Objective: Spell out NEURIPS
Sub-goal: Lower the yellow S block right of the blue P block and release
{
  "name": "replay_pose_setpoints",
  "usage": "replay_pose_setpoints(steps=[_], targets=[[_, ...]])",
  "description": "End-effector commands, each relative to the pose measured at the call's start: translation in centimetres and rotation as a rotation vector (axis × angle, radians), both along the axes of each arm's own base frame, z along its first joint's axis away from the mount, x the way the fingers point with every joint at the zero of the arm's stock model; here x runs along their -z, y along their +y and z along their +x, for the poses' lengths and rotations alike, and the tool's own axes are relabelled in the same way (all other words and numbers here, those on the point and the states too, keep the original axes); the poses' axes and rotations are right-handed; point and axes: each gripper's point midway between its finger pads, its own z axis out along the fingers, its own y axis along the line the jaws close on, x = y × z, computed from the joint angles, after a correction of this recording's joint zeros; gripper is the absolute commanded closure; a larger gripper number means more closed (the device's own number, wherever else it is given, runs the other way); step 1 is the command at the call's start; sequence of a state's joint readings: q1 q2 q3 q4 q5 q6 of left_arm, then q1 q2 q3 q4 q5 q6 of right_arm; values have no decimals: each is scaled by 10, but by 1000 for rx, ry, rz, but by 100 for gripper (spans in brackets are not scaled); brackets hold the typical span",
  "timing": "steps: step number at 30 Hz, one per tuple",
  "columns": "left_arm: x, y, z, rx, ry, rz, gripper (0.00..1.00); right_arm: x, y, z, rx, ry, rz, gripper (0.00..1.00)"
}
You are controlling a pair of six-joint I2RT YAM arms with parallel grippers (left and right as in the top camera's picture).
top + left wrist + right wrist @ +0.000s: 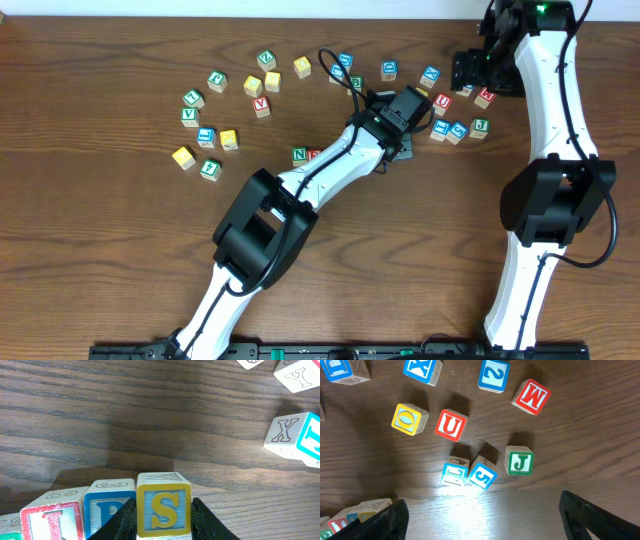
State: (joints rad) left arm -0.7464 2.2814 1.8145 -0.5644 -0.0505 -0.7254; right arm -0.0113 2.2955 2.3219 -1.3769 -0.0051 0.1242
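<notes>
Here, yellow-framed S cube [163, 507] beside blue P cube [111, 510].

Yellow letter and frame on the S cube [164, 509], blue on the P cube [109, 510], brown woodgrain table [150, 410].

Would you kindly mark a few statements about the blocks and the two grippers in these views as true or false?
1. The left gripper is closed on a yellow S block. True.
2. A blue P block stands right beside the S block. True.
3. The right gripper is shut on the red M block. False: it is open and holds nothing, and the M block lies apart from its fingers.
4. The J block is lettered in blue. False: its letter and border are green.
</notes>
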Motion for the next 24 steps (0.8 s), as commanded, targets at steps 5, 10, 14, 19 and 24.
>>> replay_pose_setpoints(steps=[5, 10, 14, 19, 24], targets=[[15, 6, -6, -11, 52, 9, 57, -7, -3, 3, 0, -18, 4, 9], [15, 6, -6, -11, 52, 9, 56, -7, -3, 3, 0, -18, 4, 9], [9, 6, -5, -11, 42, 2, 56, -7, -3, 3, 0, -18, 4, 9], [-38, 9, 9, 57, -43, -14, 56, -7, -3, 3, 0, -19, 4, 9], [-113, 35, 22, 57, -154, -57, 56, -7, -3, 4, 0, -23, 3, 9]])
